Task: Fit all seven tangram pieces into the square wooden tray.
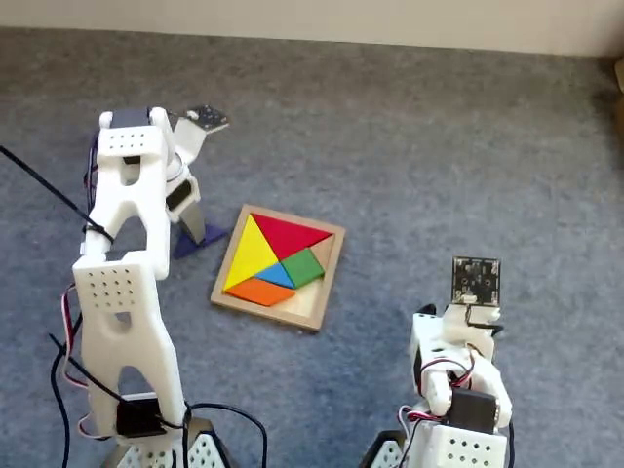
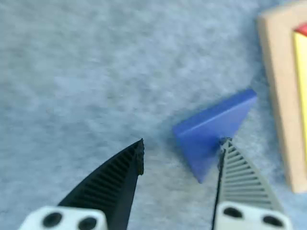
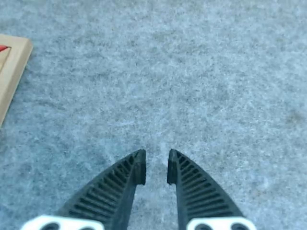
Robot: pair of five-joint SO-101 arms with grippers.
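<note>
The square wooden tray (image 1: 317, 310) lies mid-table and holds a yellow triangle (image 1: 249, 252), a red triangle (image 1: 290, 235), a green square (image 1: 303, 266), a small blue triangle (image 1: 276, 276) and an orange piece (image 1: 261, 291). A dark blue triangle (image 2: 211, 129) lies on the carpet just left of the tray (image 2: 276, 91). My left gripper (image 2: 182, 146) is open low over it. Its grey fingertip (image 2: 226, 148) touches the triangle's edge, and the black one (image 2: 136, 155) stands clear on bare carpet. My right gripper (image 3: 156, 160) hovers over carpet, almost shut with nothing between its fingers.
Grey carpet covers the table. The left arm (image 1: 127, 244) stands left of the tray, the right arm (image 1: 458, 351) at the front right. A bare strip of tray floor shows along the near right side. A tray corner (image 3: 12, 72) is in the right wrist view.
</note>
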